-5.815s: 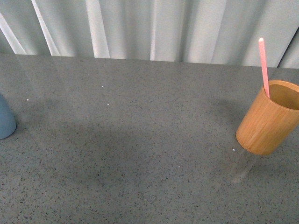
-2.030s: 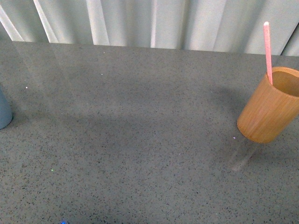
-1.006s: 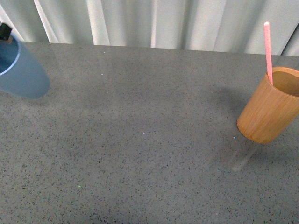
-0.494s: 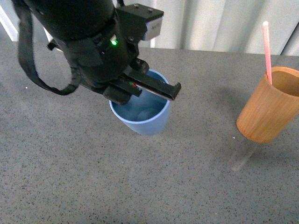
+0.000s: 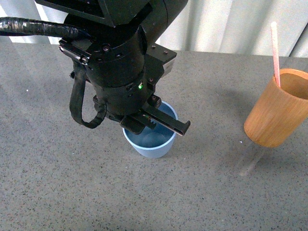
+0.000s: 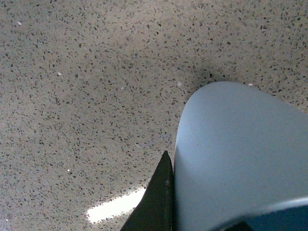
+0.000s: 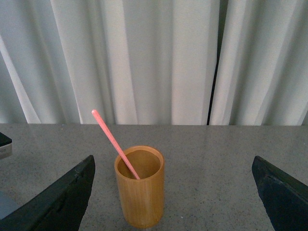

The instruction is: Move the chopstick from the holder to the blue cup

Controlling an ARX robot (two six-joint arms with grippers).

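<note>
The blue cup [image 5: 150, 140] stands upright near the middle of the grey table, held at its rim by my left gripper [image 5: 156, 122], which is shut on it. In the left wrist view the cup's wall [image 6: 236, 154] fills the frame beside one dark finger [image 6: 156, 202]. The orange-brown holder [image 5: 276, 111] stands at the right with the pink chopstick [image 5: 275, 53] leaning inside it. In the right wrist view the holder [image 7: 139, 187] and chopstick [image 7: 115, 144] sit ahead of my open right gripper [image 7: 173, 197], whose fingers are wide apart. The right gripper is out of the front view.
The speckled grey table [image 5: 216, 192] runs to white curtains [image 5: 226, 24] along its far edge. My left arm's black body [image 5: 115, 62] hangs over the table's middle left, above the cup.
My left arm has carried the blue cup from the far left to the table's middle and lowered it. The holder and chopstick have not moved.
</note>
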